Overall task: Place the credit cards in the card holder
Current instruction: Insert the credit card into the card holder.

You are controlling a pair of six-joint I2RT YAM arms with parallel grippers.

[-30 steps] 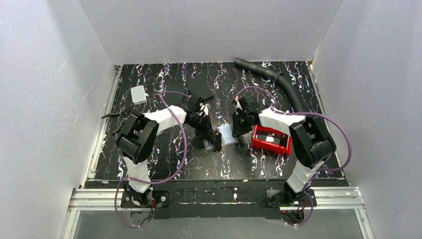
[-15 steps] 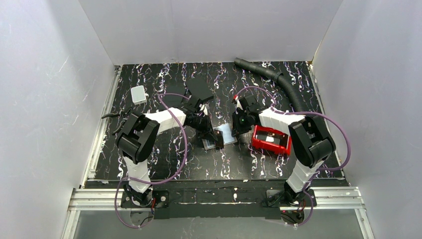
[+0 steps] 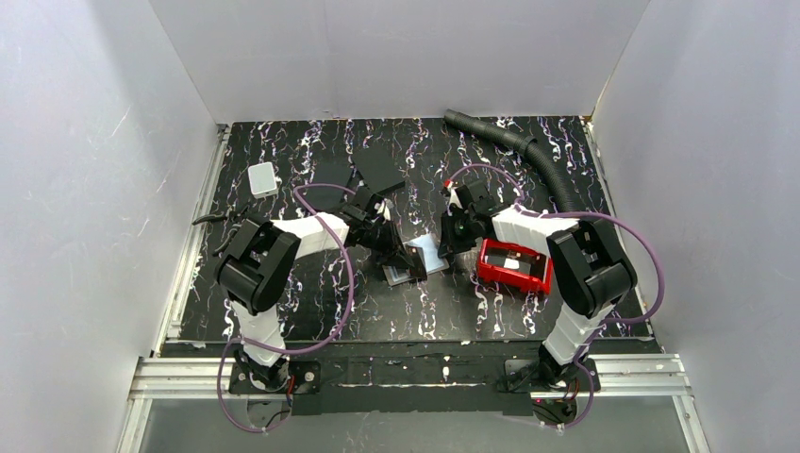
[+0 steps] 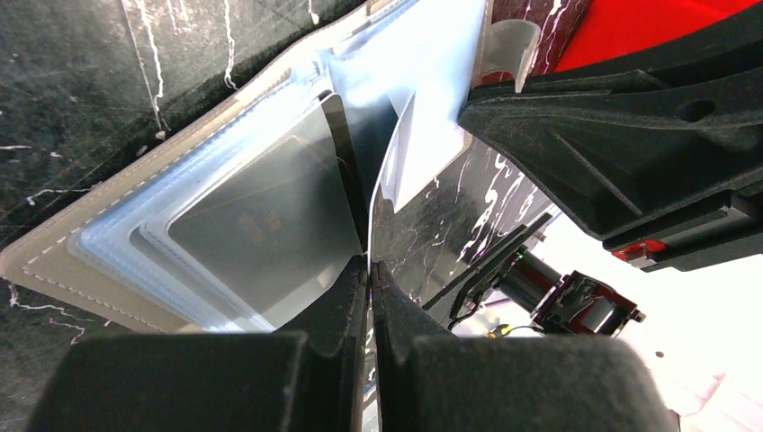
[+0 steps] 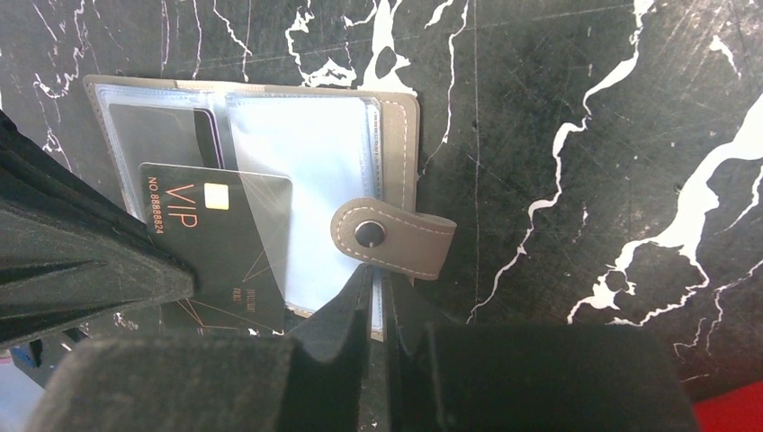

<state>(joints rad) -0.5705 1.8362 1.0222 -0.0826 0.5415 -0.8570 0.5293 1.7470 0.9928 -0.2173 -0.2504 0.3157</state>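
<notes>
The card holder (image 5: 306,153) lies open on the table, taupe rim with glossy pockets and a snap tab (image 5: 391,238). It shows in the top view (image 3: 426,255) between both grippers. My left gripper (image 4: 369,263) is shut on a black "VIP" credit card (image 5: 225,243), which I see edge-on in the left wrist view (image 4: 394,153). The card's far end is over the right-side pocket. My right gripper (image 5: 378,274) is shut on the card holder's near edge just below the snap tab. In the top view the left gripper (image 3: 404,253) is at the holder's left and the right gripper (image 3: 453,243) at its right.
A red open tray (image 3: 491,253) with something dark inside lies right of the holder, close to my right arm. Two matte black slabs (image 3: 332,173) (image 3: 379,168) lie behind, a white box (image 3: 263,178) at far left, and a black ribbed hose (image 3: 528,151) at the back right.
My left gripper has shifted slightly with the card at the open holder. My right gripper keeps its hold on the holder's edge and has hardly moved.
</notes>
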